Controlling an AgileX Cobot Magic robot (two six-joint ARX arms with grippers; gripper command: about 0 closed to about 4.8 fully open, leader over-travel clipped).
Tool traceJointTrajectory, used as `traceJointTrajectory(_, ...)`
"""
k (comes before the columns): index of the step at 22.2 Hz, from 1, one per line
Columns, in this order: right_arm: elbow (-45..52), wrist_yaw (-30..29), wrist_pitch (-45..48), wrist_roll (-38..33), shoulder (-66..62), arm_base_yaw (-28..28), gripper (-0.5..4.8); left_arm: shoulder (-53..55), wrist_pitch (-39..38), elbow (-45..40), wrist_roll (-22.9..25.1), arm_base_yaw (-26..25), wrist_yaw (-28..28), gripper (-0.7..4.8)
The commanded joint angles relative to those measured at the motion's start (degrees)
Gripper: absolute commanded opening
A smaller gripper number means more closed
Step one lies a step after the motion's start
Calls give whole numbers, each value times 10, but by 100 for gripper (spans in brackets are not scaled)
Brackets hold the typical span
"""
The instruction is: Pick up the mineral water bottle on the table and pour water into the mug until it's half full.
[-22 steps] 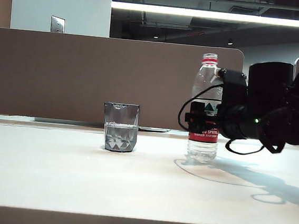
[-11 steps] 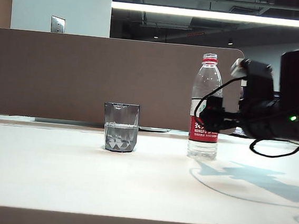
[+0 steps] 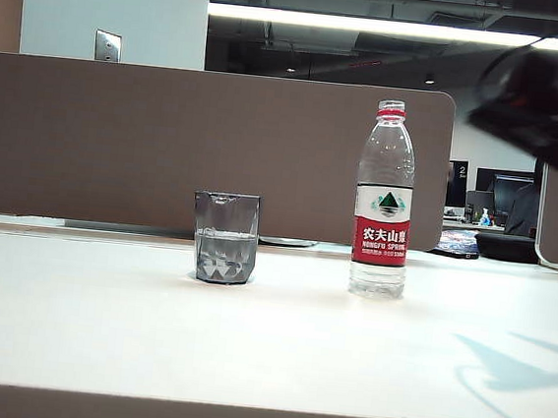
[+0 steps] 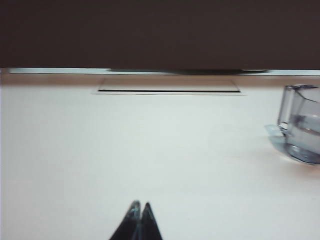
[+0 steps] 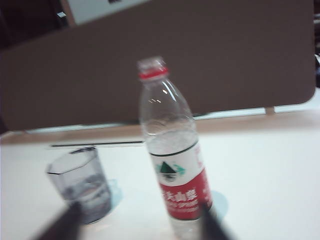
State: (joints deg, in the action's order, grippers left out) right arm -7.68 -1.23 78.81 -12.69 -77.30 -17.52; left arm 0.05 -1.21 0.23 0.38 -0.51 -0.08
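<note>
My mineral water bottle stands upright on the table right of the part-filled mug, right gripper spread and empty above-right, left gripper pinched together far off — a careless swing could topple it

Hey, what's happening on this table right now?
Nothing is being held. The mineral water bottle stands upright on the white table, apart from the mug, which already has water in it. The right hand is open and lifted clear, looking down at the bottle. The left hand is shut, low over bare tabletop beside the mug.
</note>
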Motion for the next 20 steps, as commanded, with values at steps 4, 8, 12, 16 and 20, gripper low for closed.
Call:
traceJointTrajectory(4,77,-56,-31,-13,158,0,-5,0,4,2,0,-9,3,-5)
traceJointTrajectory(8,76,-64,-64,-12,197,0,-5,0,4,2,0,-10,3,-5)
traceJointTrajectory(12,76,-64,-71,-12,196,0,-5,0,4,2,0,-10,3,-5)
traceJointTrajectory(16,76,-64,-71,-12,196,0,-5,0,4,2,0,-10,3,-5)
traceJointTrajectory(20,76,-58,-73,84,196,0,-5,0,4,2,0,-10,3,-5)
